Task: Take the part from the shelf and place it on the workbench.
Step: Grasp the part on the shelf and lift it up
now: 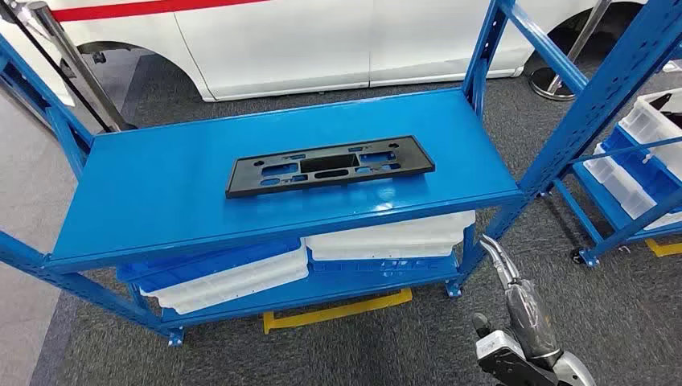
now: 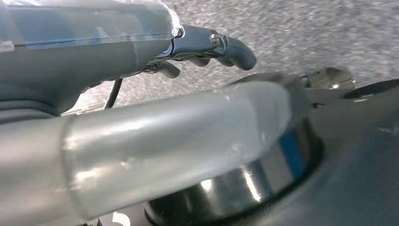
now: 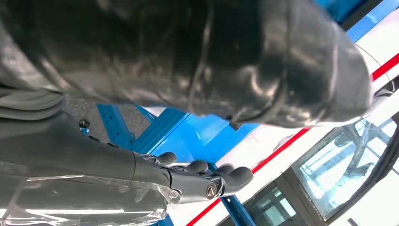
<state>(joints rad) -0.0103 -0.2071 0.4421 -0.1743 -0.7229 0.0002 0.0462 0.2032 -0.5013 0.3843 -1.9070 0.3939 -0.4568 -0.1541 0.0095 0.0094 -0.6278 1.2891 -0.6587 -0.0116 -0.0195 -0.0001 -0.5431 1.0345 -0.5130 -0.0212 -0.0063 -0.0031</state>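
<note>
- One black plastic part (image 1: 330, 165), long, flat and pierced with cut-outs, is lying flat near the middle of the blue shelf (image 1: 161, 193) in the head view, its long side running along the shelf's length.
- Below that top board, white and blue plastic bins (image 1: 241, 273) are sitting on the lower level, and a white vehicle (image 1: 322, 40) is standing behind the rack on the grey carpet.
- At the lower right of the head view, the right hand (image 1: 515, 310) is hanging beside the shelf's corner post, well apart from the part and touching nothing; its fingers are pointing up towards the shelf edge.
- Moving to the left wrist view, the left hand (image 2: 207, 47) is hovering over grey carpet with its dark fingers (image 2: 237, 52) curled loosely and holding nothing.
- Turning to the right wrist view, the right hand's fingers (image 3: 226, 176) are lying side by side, slightly bent and gripping nothing, with the blue rack and the white vehicle's red stripe behind them.
</note>
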